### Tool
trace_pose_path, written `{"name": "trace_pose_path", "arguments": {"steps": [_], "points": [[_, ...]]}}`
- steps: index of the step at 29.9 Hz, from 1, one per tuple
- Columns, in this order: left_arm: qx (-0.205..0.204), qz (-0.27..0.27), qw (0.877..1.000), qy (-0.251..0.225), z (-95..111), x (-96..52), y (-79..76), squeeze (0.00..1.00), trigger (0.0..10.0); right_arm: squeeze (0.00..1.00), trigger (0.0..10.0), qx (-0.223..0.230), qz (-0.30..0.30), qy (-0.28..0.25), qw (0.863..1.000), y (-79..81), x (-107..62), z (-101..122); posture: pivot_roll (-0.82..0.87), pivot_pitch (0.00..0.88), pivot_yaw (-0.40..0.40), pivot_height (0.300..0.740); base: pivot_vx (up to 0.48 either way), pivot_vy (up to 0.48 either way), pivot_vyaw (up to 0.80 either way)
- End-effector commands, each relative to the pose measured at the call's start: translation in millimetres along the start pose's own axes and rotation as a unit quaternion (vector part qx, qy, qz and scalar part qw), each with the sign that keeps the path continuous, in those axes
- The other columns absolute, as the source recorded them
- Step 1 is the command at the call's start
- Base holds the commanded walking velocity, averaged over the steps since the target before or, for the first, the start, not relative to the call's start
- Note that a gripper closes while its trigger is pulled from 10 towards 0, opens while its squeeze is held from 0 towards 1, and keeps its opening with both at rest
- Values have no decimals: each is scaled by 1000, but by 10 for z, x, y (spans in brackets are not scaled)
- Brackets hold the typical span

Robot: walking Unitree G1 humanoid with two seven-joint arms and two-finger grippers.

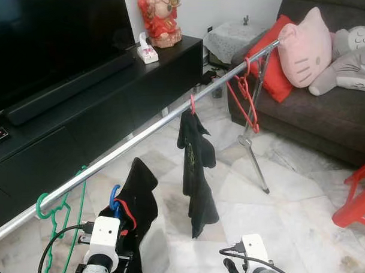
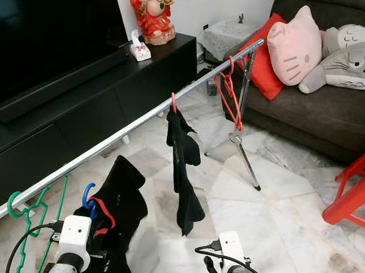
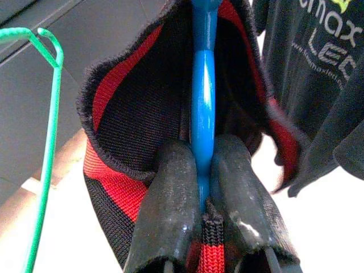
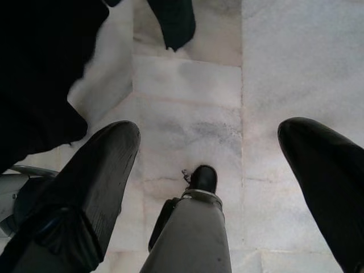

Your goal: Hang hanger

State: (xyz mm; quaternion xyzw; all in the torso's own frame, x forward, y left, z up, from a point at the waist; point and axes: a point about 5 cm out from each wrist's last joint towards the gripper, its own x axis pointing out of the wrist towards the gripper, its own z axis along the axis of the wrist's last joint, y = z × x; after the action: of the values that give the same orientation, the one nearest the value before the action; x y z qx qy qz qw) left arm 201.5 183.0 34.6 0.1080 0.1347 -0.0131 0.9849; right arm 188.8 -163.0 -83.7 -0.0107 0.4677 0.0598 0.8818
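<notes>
Gripping the blue hanger with our left claw, both black fingers pinched tight against its neck, right where the black garment with red trim wraps around it. From our head view the blue hook pokes up out of the garment's collar, sitting below the silver rail and not hooked over it. The rail runs diagonally from near us on the left up toward the sofa.

Already on the rail: a green hanger with nothing on it just to the left of our garment, a dark t-shirt on a red hook around the middle, and a couple of bare red hangers near the far end by the rail's stand.

Our right claw hangs low with its fingers spread wide apart, nothing between them, pointing down at the marble floor.

Off to the left there's a black TV cabinet with a soundbar and a red figurine. The sofa has a pink cat cushion, and a red chair sits at the right edge.
</notes>
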Motion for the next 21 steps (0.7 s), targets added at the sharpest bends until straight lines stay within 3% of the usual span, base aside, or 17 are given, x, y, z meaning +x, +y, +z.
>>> {"name": "trace_pose_path", "arguments": {"steps": [1,5,11,21], "points": [[1,18,999,-30,87,2,62,0,10000,0,10000,3,-2,-4,1000,11,-1,-6,-106,0,81,740,0,0,0],[-8,33,999,-5,-43,-10,103,0,10000,0,10000,5,-3,-6,1000,12,0,1,-112,0,81,740,0,0,0],[-43,50,998,-3,-36,35,133,0,10000,0,10000,2,-5,-8,1000,8,3,22,-106,0,74,740,0,0,0],[-53,52,997,1,-56,49,118,0,10000,0,10000,-3,-6,-9,1000,7,5,33,-107,0,74,740,0,0,0]]}}
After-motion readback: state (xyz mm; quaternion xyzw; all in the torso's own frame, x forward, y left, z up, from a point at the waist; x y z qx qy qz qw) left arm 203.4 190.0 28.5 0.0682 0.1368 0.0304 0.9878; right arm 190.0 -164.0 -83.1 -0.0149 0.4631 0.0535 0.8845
